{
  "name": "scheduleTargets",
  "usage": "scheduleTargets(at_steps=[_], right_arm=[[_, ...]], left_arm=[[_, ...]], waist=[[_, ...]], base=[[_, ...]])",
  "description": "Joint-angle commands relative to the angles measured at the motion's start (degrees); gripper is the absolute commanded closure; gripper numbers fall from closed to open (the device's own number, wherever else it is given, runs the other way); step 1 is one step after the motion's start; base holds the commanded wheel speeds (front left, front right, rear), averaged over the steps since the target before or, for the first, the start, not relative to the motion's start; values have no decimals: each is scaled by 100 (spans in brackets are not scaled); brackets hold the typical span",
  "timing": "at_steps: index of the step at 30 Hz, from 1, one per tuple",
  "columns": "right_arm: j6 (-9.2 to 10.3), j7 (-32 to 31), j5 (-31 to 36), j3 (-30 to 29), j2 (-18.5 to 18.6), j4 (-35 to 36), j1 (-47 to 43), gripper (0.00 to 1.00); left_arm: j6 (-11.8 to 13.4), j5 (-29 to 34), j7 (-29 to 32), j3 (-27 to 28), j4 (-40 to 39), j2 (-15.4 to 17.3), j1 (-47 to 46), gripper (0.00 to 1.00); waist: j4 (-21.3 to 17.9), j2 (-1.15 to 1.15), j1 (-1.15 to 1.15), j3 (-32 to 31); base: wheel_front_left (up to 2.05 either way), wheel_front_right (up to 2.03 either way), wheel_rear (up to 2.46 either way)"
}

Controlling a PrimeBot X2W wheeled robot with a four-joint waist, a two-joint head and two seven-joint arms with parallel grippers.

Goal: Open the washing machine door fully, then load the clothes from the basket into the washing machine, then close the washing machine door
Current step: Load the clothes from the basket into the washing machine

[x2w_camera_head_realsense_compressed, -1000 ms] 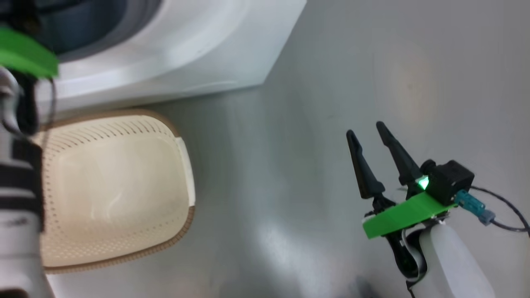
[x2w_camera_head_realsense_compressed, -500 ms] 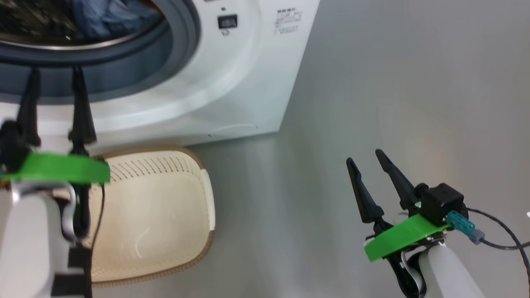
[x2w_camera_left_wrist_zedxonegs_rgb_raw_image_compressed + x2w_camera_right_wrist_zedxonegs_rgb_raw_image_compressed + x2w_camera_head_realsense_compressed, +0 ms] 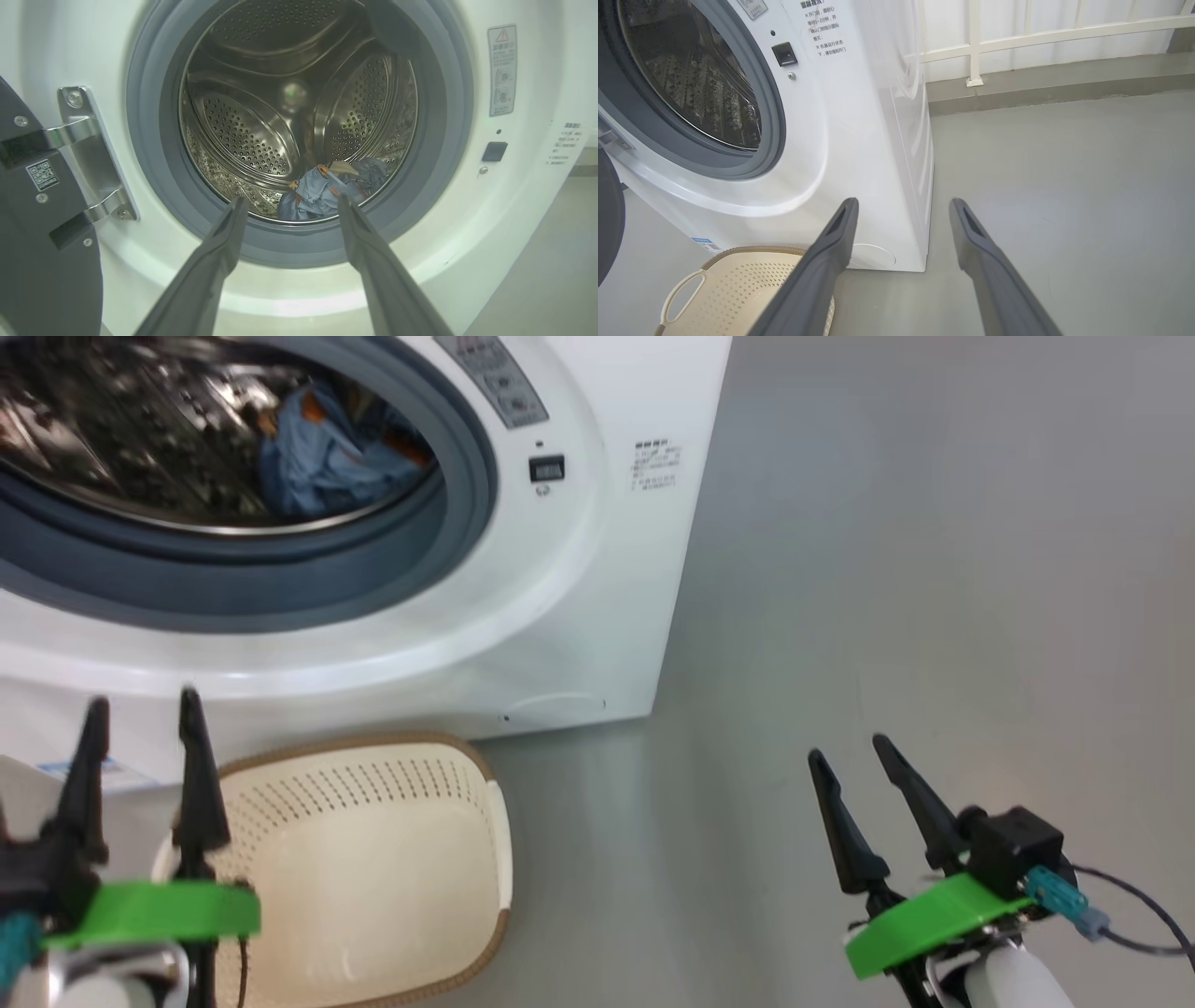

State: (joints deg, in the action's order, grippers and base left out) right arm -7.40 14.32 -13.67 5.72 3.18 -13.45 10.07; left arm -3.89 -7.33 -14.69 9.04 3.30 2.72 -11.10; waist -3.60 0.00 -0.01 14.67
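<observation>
The washing machine stands with its drum mouth uncovered. The light blue clothes lie in a bundle at the bottom of the steel drum. The washing machine door is swung out on its hinge at the left of the left wrist view. The cream basket sits empty on the floor below the machine front. My left gripper is open and holds nothing, above the basket's left side and facing the drum. My right gripper is open over the bare floor to the right.
Grey floor stretches to the right of the machine. A white railing and a low kerb run along the back in the right wrist view. A dark cable trails from my right wrist.
The head camera has tilted up, bringing the drum and the clothes into view. My left gripper has drawn back from the drum mouth to above the basket. The right gripper has risen a little.
</observation>
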Motion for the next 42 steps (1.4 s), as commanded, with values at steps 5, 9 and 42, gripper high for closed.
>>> scheduleTargets(at_steps=[5, 9, 42], right_arm=[[-9, 68, 143, 69, -29, 171, -253, 0], [-9, 68, 180, 90, -29, 169, -356, 0], [-9, 68, 422, -34, -30, 281, -681, 0]], left_arm=[[-46, 64, -30, 288, -405, 69, 603, 0], [-41, 64, -30, 308, -505, 44, 962, 0], [564, -358, -30, -52, -725, 16, 2226, 0]], waist=[[31, 0, 1, -563], [7, 0, 1, -791], [-8, 0, 1, -1424]], base=[[0, 0, 0], [0, 0, 0], [0, 0, 0]])
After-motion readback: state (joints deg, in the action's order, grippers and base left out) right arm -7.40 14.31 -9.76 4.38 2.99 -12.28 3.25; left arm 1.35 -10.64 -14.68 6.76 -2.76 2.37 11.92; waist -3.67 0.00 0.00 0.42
